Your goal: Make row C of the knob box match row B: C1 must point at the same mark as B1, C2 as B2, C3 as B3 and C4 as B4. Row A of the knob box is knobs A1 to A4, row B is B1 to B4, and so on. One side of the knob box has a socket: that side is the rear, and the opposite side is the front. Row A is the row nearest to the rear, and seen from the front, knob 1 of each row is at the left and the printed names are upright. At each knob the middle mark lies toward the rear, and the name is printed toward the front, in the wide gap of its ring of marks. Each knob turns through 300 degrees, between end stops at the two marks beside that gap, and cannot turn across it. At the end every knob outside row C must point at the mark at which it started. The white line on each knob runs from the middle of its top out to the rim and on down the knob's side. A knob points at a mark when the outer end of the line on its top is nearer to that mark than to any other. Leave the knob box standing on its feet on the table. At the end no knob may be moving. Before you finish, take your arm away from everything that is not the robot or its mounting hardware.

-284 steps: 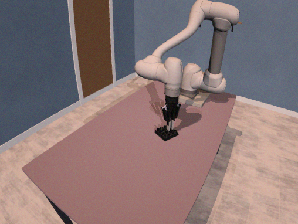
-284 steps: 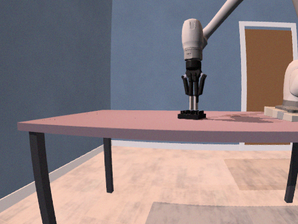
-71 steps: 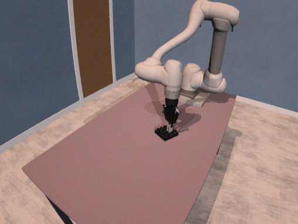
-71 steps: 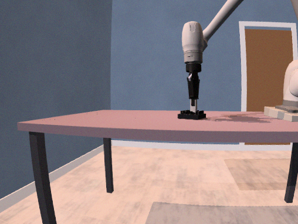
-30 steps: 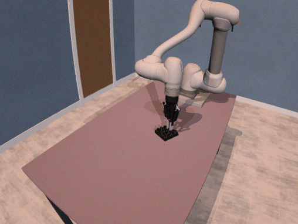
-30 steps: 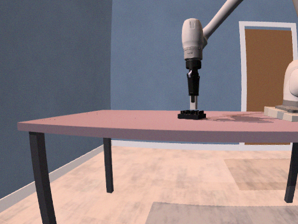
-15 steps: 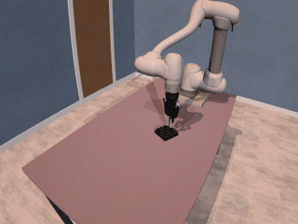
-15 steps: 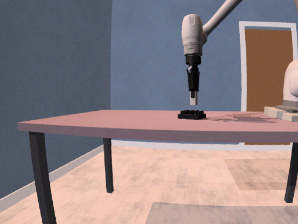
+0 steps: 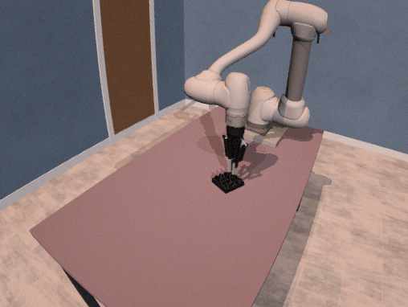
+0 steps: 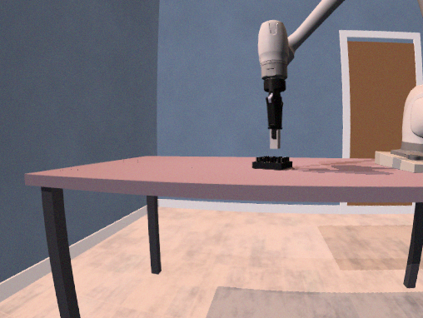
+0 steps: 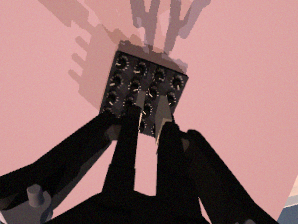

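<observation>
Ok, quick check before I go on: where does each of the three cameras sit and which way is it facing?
Top: high above the table's far end, looking down its length at the knob box and the arm's base; nearly the whole arm shows.
Exterior: low beside the table, looking level across it; shows the wrist, the fingers above the box, and the base's edge.
Wrist: on the arm's end, looking down past the narrowly set, empty fingers onto the box.
All three share the knob box and fingers.

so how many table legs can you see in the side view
3: one at the front left corner, one farther back on the left, one at the right edge. A fourth may be hidden out of frame.
</observation>
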Action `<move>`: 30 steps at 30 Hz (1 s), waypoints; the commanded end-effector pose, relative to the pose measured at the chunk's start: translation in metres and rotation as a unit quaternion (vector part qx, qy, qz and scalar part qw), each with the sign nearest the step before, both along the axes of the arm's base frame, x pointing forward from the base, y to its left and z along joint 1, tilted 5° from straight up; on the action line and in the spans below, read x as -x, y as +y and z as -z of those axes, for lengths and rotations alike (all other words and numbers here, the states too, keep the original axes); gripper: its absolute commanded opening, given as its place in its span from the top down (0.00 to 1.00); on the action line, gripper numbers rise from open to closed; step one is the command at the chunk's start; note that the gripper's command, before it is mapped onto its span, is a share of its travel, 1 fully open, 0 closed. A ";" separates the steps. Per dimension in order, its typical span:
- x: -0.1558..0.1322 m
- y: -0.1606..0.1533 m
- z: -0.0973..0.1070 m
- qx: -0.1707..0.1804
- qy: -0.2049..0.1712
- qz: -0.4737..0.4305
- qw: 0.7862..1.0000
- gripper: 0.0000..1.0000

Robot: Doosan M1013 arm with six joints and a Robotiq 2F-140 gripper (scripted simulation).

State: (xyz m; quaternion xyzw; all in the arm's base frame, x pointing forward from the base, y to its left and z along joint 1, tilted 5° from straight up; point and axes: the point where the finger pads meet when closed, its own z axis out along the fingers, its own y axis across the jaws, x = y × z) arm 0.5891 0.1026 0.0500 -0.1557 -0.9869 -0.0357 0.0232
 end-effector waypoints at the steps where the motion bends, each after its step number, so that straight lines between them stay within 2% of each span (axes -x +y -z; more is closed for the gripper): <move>1: 0.002 -0.004 -0.002 -0.003 -0.005 -0.063 0.998 0.88; 9: 0.006 -0.015 -0.005 -0.008 -0.017 -0.212 0.977 0.88; 11: 0.006 -0.015 -0.005 -0.008 -0.017 -0.212 0.977 0.88; 12: 0.007 -0.018 -0.006 -0.009 -0.020 -0.258 0.966 0.88; 19: 0.011 -0.027 -0.009 -0.013 -0.029 -0.373 0.927 0.88; 26: 0.015 -0.035 -0.012 -0.017 -0.038 -0.488 0.872 0.88; 28: 0.015 -0.035 -0.012 -0.017 -0.038 -0.488 0.872 0.88; 29: 0.016 -0.038 -0.013 -0.019 -0.041 -0.523 0.851 0.88; 30: 0.017 -0.040 -0.014 -0.019 -0.043 -0.542 0.839 0.88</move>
